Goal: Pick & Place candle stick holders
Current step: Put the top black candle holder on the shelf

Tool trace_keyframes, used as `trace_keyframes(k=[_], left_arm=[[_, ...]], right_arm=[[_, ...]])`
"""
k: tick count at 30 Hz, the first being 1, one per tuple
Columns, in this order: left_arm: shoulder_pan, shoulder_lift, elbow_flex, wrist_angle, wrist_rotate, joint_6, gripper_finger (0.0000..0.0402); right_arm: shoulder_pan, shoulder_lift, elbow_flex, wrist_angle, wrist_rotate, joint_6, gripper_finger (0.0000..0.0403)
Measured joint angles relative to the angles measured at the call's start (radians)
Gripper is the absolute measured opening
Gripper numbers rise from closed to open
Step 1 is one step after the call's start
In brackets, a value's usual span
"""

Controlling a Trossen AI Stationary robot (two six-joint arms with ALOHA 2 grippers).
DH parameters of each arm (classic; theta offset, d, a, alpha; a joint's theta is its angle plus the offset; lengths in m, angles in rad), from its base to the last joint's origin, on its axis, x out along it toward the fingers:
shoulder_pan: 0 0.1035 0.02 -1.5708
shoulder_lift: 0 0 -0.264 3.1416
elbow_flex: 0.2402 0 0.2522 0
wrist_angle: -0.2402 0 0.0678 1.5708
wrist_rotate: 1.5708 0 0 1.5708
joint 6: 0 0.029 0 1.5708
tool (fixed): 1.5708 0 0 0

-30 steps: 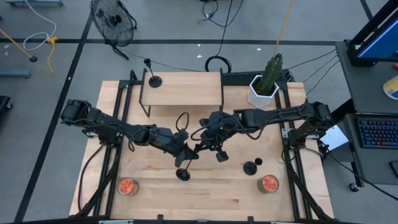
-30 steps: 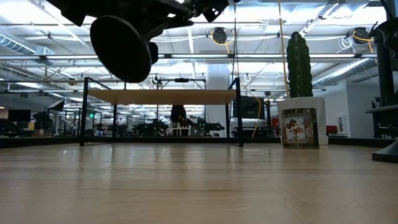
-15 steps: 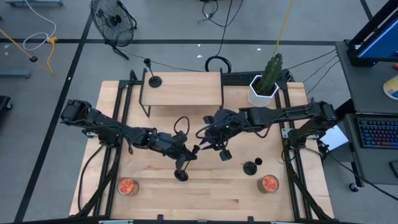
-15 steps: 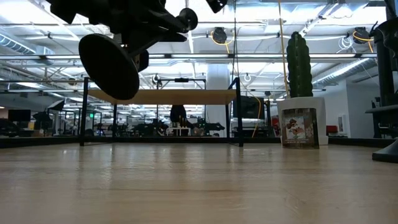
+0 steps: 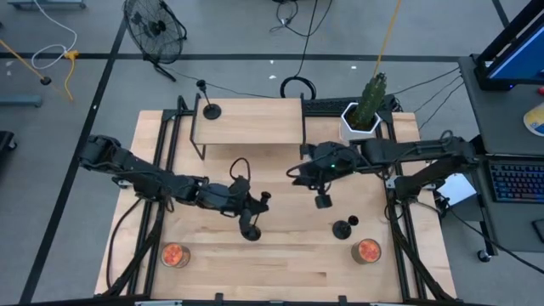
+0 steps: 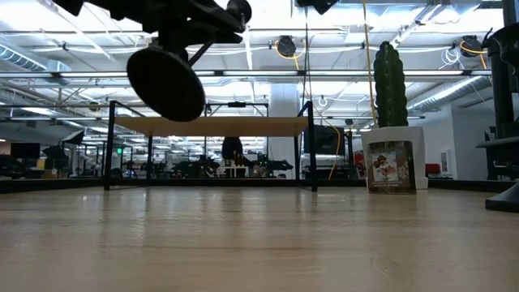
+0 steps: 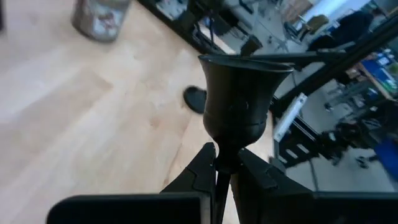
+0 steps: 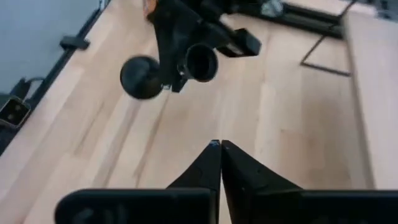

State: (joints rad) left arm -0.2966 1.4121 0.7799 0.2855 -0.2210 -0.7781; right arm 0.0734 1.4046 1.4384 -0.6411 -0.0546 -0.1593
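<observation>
**Left arm holds candle stick holder aloft over open worktop**

The left gripper (image 5: pixel 252 206) has its fingers (image 7: pixel 202 168) clamped on the thin stem of a black candle stick holder (image 5: pixel 252 231), carried tilted in the air above the middle of the wooden worktop (image 5: pixel 289 263). In the low view its round disc base (image 6: pixel 166 83) hangs well clear of the boards, with bare wood running beneath it.

The right gripper (image 5: pixel 322 201) hovers a little to the right of the left one, apart from it, its fingers (image 8: pixel 208 165) pressed together and holding nothing. Near it, towards the worktop's right edge, a second holder (image 5: pixel 343 228) stands on the wood. A third holder (image 5: pixel 210 110) stands at the left end of the raised shelf (image 5: pixel 255 119) along the back.

A white pot with a cactus (image 5: pixel 364 115) occupies the back right corner. Two small jars with orange contents, the left jar (image 5: pixel 174 255) and the right jar (image 5: pixel 368 251), sit near the front corners, each close to the frame rails. The wide strip of wood between the jars lies open.
</observation>
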Motion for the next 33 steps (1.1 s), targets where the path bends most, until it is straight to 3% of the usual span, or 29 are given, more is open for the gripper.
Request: trace_keyframes(k=[5,14,25,33], left_arm=[[-0.008,-0.061,0.0,0.001,-0.107,0.066,0.0027],[-0.007,-0.174,0.0,0.002,-0.297,0.229,0.0027],[0.037,-0.338,0.0,0.017,-0.612,0.495,0.0027],[0.208,-0.382,0.0,0.12,-0.632,0.717,0.0027]], right_arm=[[0.0,-0.094,-0.103,0.048,0.055,0.031,0.0001],[0.0,-0.306,-0.311,0.181,0.054,0.107,0.0],[0.0,-0.497,-0.499,0.275,0.054,0.156,0.0],[-0.004,-0.507,-0.51,0.287,0.054,0.133,0.0]])
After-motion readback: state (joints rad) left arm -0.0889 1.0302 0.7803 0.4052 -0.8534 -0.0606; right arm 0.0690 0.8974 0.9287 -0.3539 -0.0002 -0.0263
